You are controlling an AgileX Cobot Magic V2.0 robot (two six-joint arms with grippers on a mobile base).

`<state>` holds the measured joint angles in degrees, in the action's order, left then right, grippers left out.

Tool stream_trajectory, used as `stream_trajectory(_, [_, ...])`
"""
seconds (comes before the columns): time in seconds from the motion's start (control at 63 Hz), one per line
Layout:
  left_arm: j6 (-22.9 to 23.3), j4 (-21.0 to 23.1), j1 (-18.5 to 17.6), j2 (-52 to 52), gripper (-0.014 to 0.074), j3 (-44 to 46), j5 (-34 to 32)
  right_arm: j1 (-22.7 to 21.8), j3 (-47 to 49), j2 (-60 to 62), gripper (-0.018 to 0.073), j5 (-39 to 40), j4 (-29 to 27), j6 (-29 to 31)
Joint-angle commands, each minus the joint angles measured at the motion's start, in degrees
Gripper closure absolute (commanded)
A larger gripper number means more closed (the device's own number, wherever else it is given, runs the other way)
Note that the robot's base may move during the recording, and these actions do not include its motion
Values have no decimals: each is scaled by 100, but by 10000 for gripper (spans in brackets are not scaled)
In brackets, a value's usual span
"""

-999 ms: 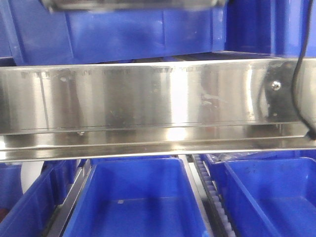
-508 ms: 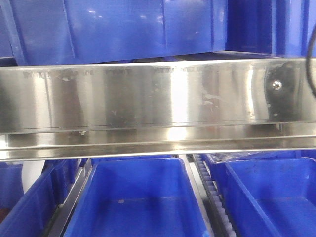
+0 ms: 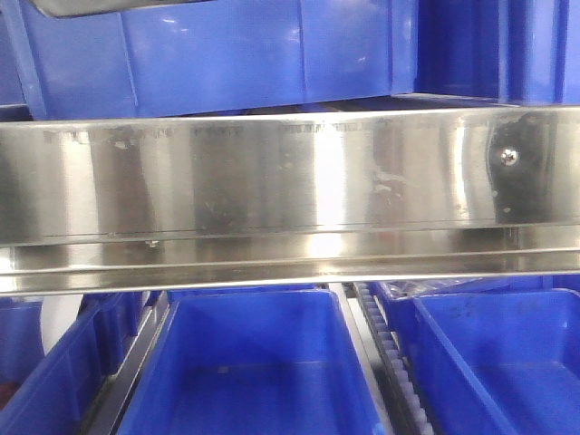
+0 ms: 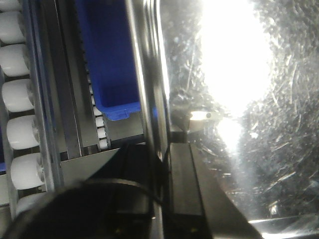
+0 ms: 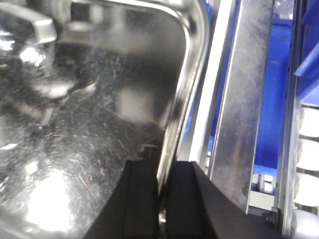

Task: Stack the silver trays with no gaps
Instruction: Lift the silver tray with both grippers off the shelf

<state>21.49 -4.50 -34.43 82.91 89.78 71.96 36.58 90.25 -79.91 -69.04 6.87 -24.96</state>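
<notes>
A silver tray [image 4: 239, 149] fills the right of the left wrist view, its scratched floor glaring under the light. My left gripper [image 4: 160, 152] is shut on its left rim, one finger inside the pan and one outside. The right wrist view shows the same kind of silver tray [image 5: 89, 124] from the other side. There my right gripper [image 5: 160, 169] is shut on the right rim near a rounded corner. In the front view only a sliver of the tray's edge [image 3: 86, 5] shows at the top left; both grippers are out of that view.
A long steel shelf rail [image 3: 290, 181] with a screw crosses the front view. Blue bins sit above it [image 3: 227, 54] and below it [image 3: 254, 362]. White rollers [image 4: 17, 99] and a blue bin [image 4: 109, 59] lie left of the tray; a steel upright [image 5: 244, 99] stands to its right.
The tray edge across the top of the front view went out of sight, then a sliver returned at the top left. The black cable at the right left the view.
</notes>
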Motion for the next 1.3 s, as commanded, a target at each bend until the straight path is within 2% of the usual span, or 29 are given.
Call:
stream_trajectory(0.0, [-190,50,-97,-207,644,134,317,52,154,226,503,608,-96,110])
stream_trajectory(1.285, [-190,50,-97,-170,644,134,276,52,154,226,503,505,-96,110])
